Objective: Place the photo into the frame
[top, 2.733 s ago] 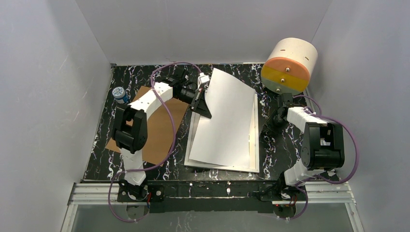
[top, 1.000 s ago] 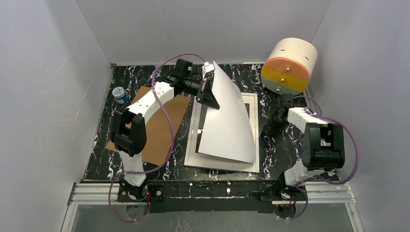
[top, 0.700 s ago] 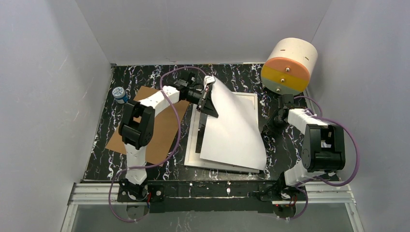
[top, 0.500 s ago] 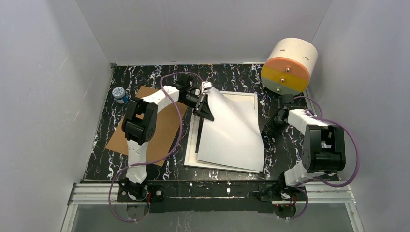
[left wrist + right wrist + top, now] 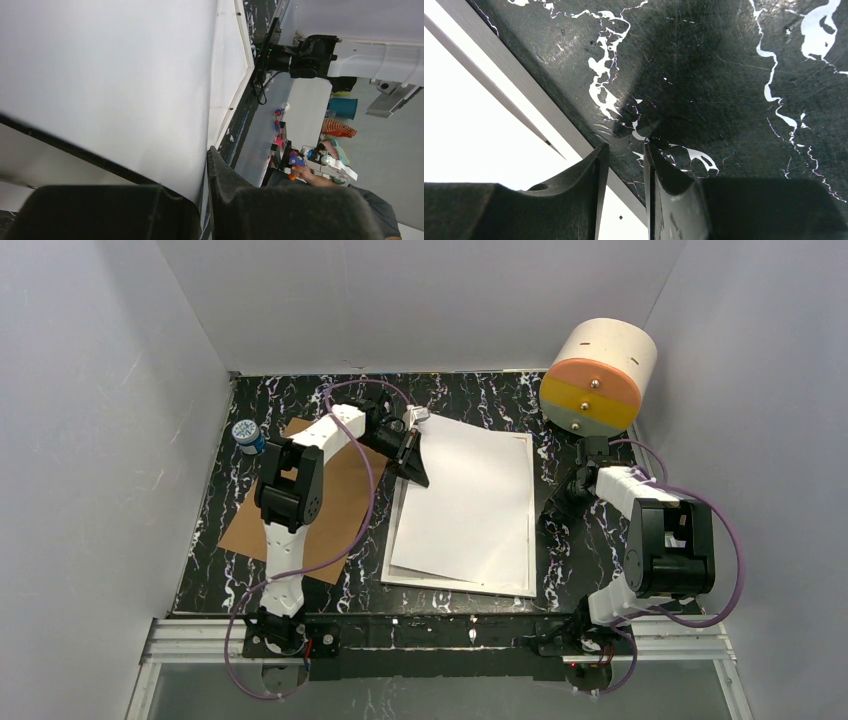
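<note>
The photo [image 5: 462, 502] lies white side up over the frame [image 5: 530, 540]; its printed side is hidden. It sits slightly skewed, and the frame's white rim shows on the right and along the near edge. My left gripper [image 5: 412, 446] is shut on the photo's left edge, about midway along. In the left wrist view the sheet [image 5: 100, 75] runs between the jaws of that gripper [image 5: 206, 172], with the frame's rim [image 5: 241, 50] beyond. My right gripper [image 5: 553, 516] rests on the table by the frame's right edge. In the right wrist view its jaws [image 5: 624, 150] stand nearly together and empty beside the frame's edge [image 5: 499, 65].
The brown backing board [image 5: 335, 505] lies left of the frame under the left arm. A white-and-orange drum [image 5: 598, 375] stands at the back right. A small blue-capped bottle [image 5: 246, 433] stands at the far left. Grey walls enclose the black marbled table [image 5: 480, 395].
My left gripper had the photo lifted and curled above the frame; it has lowered it, but the sheet's left edge is still held up above the frame. The right arm has not moved.
</note>
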Tool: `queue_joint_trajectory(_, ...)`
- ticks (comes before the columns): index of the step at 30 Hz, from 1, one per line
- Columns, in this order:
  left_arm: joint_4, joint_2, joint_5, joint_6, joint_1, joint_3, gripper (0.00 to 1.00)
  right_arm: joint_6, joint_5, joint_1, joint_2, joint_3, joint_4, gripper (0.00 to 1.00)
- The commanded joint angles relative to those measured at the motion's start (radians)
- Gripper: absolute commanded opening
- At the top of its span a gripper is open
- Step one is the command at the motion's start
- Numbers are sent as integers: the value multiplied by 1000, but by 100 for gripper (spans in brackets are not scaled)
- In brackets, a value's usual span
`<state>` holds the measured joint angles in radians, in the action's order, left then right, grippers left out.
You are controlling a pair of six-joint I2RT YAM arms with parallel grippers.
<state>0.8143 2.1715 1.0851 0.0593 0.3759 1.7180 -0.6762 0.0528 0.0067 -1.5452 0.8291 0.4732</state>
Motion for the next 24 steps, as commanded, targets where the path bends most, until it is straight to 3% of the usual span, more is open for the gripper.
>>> queue_joint_trajectory(1,49,15,-53,-1,-2,28,7,10,-4,7,-41,-45,13,40)
queue_joint_trajectory(14,34,22,-127,-52,-40,8,5,12,-2,7,-45,-44,13,40)
queue_joint_trajectory(24,8,73,-58,-103,-23,10,6,12,-5,7,-51,-46,10,39)
